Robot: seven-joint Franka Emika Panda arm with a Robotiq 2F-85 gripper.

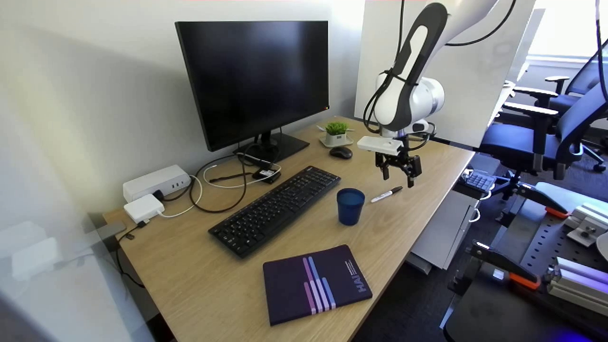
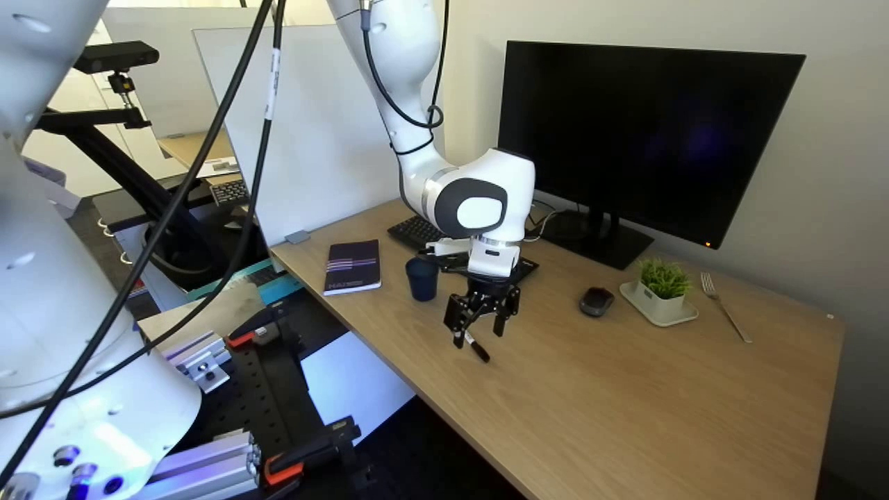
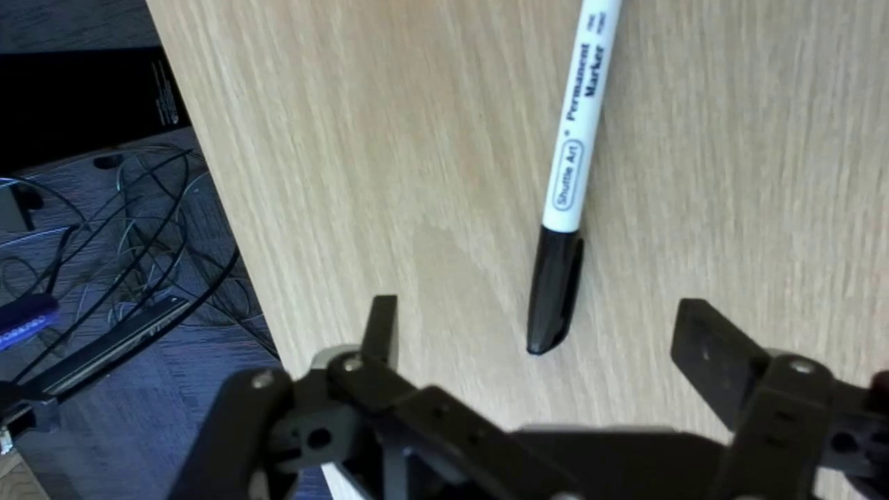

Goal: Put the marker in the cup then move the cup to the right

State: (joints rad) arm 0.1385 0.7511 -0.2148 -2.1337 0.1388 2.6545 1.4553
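The marker (image 1: pixel 386 194) has a white body and a black cap and lies flat on the desk beside the cup. In an exterior view, the gripper partly hides the marker (image 2: pixel 479 349). The dark blue cup (image 1: pixel 350 207) stands upright; it also shows in an exterior view (image 2: pixel 422 281) and is out of the wrist view. My gripper (image 1: pixel 398 180) is open and empty above the desk near the cap end. In the wrist view, the marker (image 3: pixel 573 160) extends up from between the open fingers (image 3: pixel 538 305), its cap between the fingertips and touching neither.
A black keyboard (image 1: pixel 278 209) lies beside the cup, with a dark notebook (image 1: pixel 316 285) on the cup's far side from the gripper. A mouse (image 2: pixel 596 301), potted plant (image 2: pixel 660 288) and fork (image 2: pixel 726 309) lie further off. A monitor (image 1: pixel 256 80) stands behind. The desk edge (image 3: pixel 229 208) runs near the marker.
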